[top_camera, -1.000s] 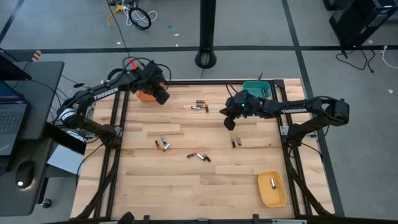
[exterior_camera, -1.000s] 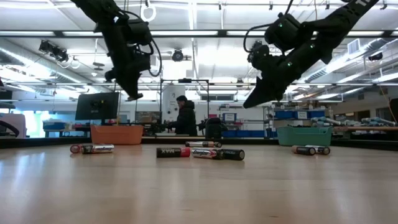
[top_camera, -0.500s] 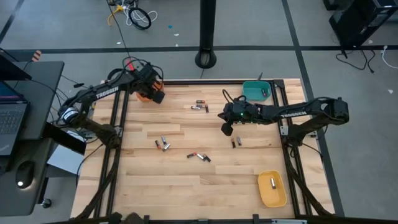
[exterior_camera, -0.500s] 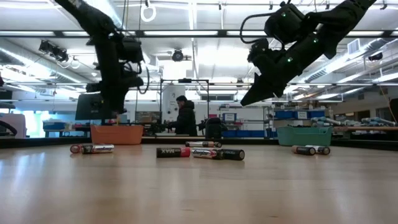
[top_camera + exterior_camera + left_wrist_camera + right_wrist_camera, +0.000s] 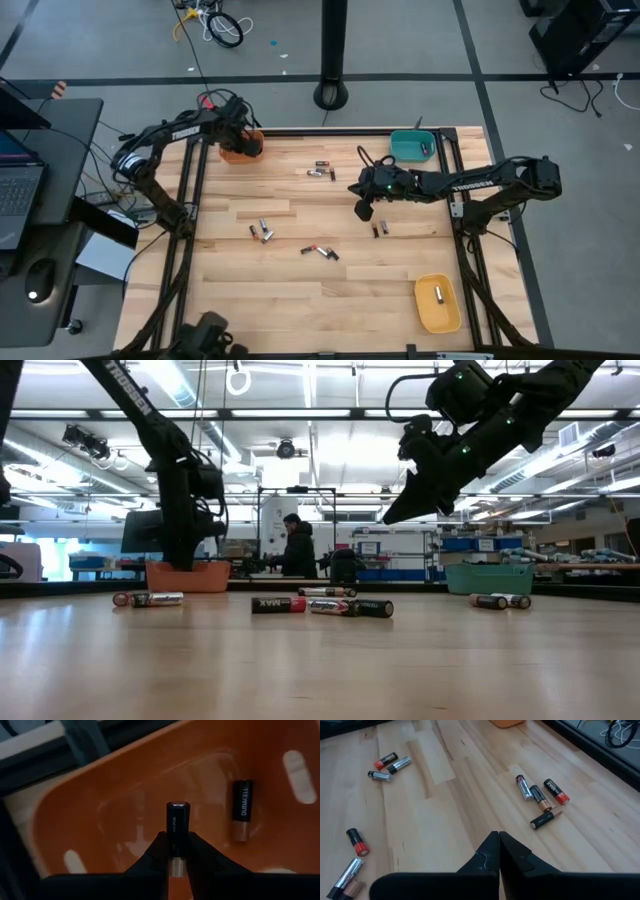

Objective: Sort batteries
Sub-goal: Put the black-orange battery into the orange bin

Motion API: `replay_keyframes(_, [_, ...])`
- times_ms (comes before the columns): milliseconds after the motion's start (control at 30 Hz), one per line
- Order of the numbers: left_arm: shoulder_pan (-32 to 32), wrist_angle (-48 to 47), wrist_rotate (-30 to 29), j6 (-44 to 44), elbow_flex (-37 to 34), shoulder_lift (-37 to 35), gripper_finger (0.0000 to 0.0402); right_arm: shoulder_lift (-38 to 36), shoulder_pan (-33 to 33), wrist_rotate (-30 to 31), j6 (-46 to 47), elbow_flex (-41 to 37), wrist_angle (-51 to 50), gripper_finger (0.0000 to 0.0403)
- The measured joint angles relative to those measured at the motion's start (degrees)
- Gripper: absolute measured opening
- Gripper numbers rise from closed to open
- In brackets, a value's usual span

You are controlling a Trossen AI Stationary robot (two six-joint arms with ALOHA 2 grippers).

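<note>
My left gripper (image 5: 241, 142) stands over the orange bin (image 5: 231, 155) at the table's far left, shut on a black battery (image 5: 177, 825). A second black battery with a copper end (image 5: 239, 810) lies on the bin's floor. My right gripper (image 5: 361, 210) hovers shut above the table's middle right, touching nothing. Loose batteries lie flat on the wood in small groups: far middle (image 5: 320, 172), left of centre (image 5: 263, 232), centre (image 5: 320, 251), and a pair (image 5: 379, 229) just on the near side of the right gripper. In the right wrist view, the shut fingertips (image 5: 498, 842) point toward several batteries (image 5: 540, 800). My left gripper pinches the black battery between its two fingertips by its lower end (image 5: 175, 851). The fingers come from above, pointing down into the bin, and the battery runs along them with its free end (image 5: 178, 806) sticking out past the tips. It is lifted clear of the bin's floor.
A teal bin (image 5: 412, 146) sits at the far right corner and a yellow bin (image 5: 437, 303) with one battery at the near right. Metal frame rails run along the table's left and right edges. Open wood lies across the near half of the table.
My left gripper has carried the battery toward the table's far left corner and come down until it hangs over the orange bin. My right gripper has drifted slightly toward the near edge and the left, staying shut.
</note>
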Motion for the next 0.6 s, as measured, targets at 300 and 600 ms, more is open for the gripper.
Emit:
replay_keyframes(300, [-0.15,2.43,-0.07,1.3,0.02,0.65,0.0044,0.0,0.11,0.0,0.07,0.0,-0.02,0.0009])
replay_keyframes(600, [-0.15,4.05,-0.7,0.92,-1.83,0.65,0.0065,0.0,0.09,0.0,0.07,0.0,-0.09,0.0009])
